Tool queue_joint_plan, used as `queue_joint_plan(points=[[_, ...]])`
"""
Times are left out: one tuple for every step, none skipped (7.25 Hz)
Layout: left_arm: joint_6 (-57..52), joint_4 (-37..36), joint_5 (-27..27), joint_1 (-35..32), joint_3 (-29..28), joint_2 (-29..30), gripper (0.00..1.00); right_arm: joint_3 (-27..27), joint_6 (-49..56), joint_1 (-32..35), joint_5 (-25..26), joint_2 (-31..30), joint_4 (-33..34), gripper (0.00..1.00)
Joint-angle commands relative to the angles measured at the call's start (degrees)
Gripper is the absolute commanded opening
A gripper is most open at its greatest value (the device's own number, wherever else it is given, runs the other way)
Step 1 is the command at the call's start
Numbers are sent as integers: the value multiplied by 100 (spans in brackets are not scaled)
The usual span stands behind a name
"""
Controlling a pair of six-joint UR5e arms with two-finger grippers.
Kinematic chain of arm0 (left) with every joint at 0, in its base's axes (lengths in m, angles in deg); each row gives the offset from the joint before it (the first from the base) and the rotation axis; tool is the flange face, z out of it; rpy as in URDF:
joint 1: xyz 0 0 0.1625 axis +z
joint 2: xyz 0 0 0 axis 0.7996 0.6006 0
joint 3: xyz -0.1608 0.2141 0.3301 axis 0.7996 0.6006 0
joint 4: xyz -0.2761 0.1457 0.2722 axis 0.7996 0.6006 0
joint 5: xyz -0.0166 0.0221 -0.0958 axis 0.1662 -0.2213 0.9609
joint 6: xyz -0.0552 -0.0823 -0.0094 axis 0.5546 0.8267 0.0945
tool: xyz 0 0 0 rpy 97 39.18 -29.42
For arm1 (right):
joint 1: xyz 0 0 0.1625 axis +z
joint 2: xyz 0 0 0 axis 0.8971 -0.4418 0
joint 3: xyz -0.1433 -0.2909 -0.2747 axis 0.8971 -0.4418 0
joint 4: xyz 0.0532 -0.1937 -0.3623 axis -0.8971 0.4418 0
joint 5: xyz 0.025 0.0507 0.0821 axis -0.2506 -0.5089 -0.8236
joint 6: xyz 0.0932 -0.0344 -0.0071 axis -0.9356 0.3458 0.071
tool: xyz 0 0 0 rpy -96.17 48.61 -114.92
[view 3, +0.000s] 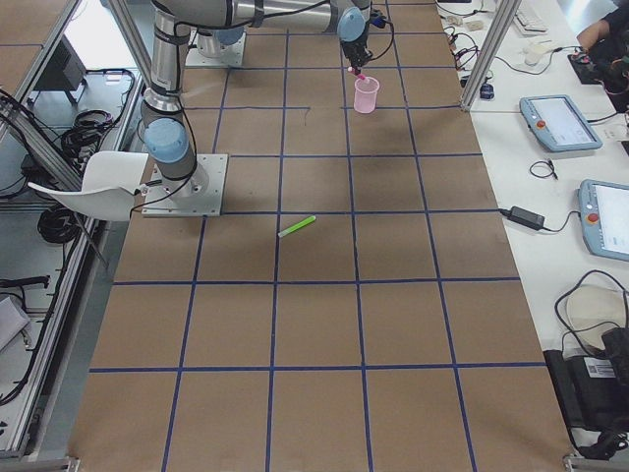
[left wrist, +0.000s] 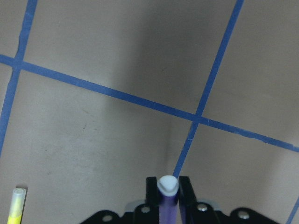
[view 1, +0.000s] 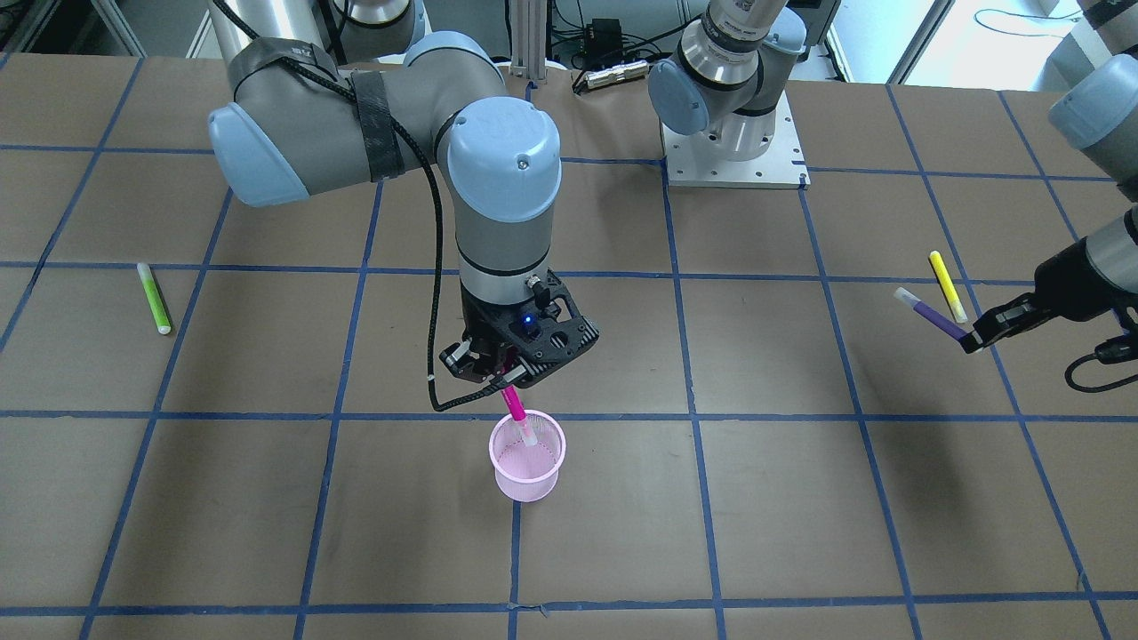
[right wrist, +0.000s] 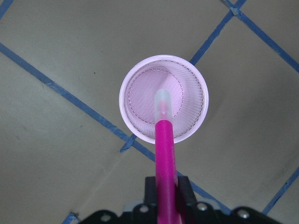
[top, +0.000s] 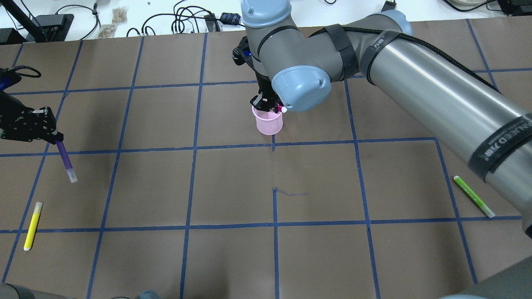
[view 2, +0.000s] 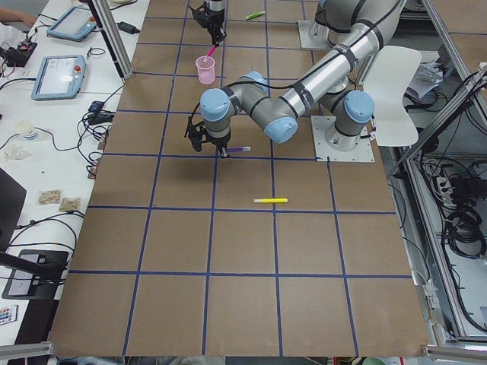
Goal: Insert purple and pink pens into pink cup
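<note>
The pink mesh cup [view 1: 527, 455] stands upright near the table's middle; it also shows in the overhead view [top: 268, 121] and the right wrist view [right wrist: 163, 105]. My right gripper [view 1: 507, 378] is shut on the pink pen [view 1: 518, 416] and holds it over the cup, its pale tip [right wrist: 162, 100] inside the rim. My left gripper [view 1: 976, 342] is shut on the purple pen [view 1: 929, 313], held above the table far from the cup; the pen also shows in the overhead view [top: 66, 160] and the left wrist view [left wrist: 167, 198].
A yellow pen [view 1: 948, 285] lies near my left gripper, also in the overhead view [top: 32, 225]. A green pen [view 1: 154, 298] lies on the table on my right side, also in the overhead view [top: 473, 202]. Blue tape lines grid the brown table.
</note>
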Motion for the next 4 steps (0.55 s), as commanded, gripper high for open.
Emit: queue_joint_plan(points=[[168, 6, 265, -323, 3, -182, 0, 38, 55, 0, 1, 89, 145, 98], [221, 6, 282, -386, 12, -253, 0, -22, 281, -17, 1, 142, 234, 100], [257, 6, 309, -430, 29, -332, 0, -32, 292, -61, -17, 99, 234, 100], [266, 6, 309, -561, 38, -428, 0, -40, 284, -114, -34, 90, 226, 100]])
